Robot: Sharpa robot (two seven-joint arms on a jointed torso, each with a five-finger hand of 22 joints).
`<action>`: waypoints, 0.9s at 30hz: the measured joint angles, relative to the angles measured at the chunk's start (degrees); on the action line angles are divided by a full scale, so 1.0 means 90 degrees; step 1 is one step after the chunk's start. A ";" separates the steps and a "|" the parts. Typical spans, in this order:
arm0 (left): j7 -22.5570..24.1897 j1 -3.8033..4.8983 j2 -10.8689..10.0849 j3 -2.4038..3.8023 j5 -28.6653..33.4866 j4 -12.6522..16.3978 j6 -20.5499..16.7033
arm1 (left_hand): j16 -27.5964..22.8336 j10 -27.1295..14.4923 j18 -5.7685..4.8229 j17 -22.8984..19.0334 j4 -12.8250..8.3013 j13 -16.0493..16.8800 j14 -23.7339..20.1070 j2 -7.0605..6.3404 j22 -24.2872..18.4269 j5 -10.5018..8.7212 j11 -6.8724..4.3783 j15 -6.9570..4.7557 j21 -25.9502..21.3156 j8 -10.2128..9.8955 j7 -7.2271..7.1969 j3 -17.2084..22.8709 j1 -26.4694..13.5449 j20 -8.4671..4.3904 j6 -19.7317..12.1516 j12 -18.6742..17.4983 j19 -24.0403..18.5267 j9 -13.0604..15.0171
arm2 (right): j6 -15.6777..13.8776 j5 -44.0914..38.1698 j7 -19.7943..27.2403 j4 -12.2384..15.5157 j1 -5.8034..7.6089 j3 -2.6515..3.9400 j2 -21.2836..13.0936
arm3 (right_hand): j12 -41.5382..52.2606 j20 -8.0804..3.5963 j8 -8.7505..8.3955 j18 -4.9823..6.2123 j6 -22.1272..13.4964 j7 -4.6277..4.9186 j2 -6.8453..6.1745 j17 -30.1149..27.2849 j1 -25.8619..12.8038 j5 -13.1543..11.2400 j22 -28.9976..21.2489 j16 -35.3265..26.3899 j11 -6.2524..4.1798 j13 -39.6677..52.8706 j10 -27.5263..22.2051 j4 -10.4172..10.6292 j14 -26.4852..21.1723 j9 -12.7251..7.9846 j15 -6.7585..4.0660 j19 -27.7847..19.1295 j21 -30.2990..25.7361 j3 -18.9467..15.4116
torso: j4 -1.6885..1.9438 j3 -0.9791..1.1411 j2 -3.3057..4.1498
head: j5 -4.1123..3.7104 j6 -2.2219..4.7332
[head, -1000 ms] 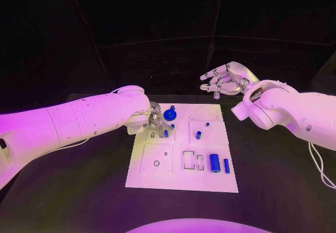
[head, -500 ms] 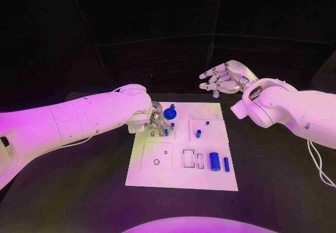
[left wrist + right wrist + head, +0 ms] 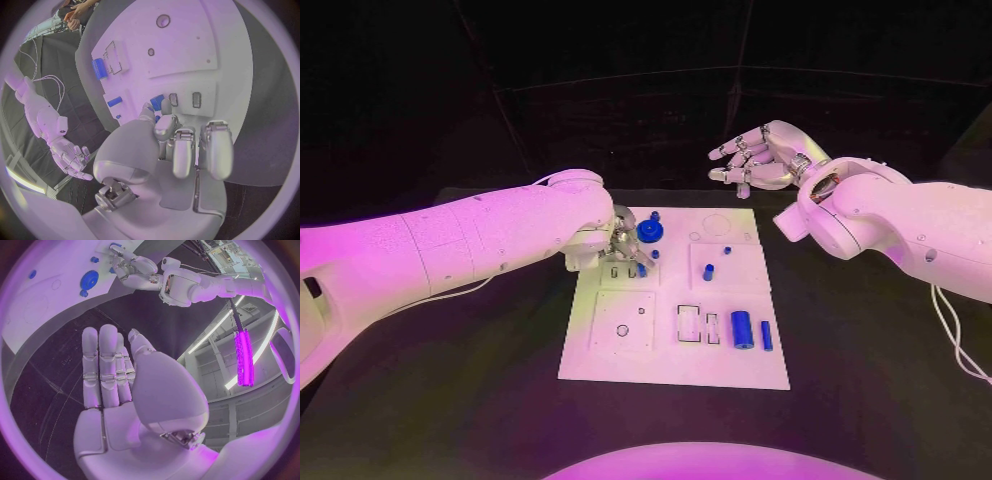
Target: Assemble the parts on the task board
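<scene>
While the left silver many-fingered hand (image 3: 620, 250) is curling its fingertips down onto a small blue peg (image 3: 640, 268) standing in the white task board (image 3: 678, 372), whether it grasps it I cannot tell; the right hand (image 3: 759, 160) is hovering released beyond the board's far edge

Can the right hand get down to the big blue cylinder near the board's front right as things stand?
Probably yes. The right hand is open, raised beyond the task board; the blue cylinder lies uncovered, and the left hand works farther away.
</scene>
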 measured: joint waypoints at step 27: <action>0.0037 0.0008 0.0032 0.0007 -0.0002 -0.0024 0.0124 | 0.0000 -0.0118 -0.0001 -0.0001 -0.0622 -0.0043 -0.0023 0.0195 -0.0001 0.0223 -0.0044 -0.0070 -0.0001 -0.0082 -0.0068 0.0822 0.0993 -0.0048 -0.0251 -0.0089 0.0000 0.0015 | 0.0068 -0.0001 -0.0015 -0.0023 0.0000 0.0000 0.0041 | -0.0031 -0.0001 0.0000 0.0103 0.0000 0.0000 0.0000 0.0001 0.0000 0.0024 -0.0026 -0.0036 0.0000 -0.0012 0.0000 0.0017 0.0000 0.0000 0.0000 -0.0049 -0.0025 0.0017 | 0.0007 0.0000 -0.0002 | -0.0016 -0.0068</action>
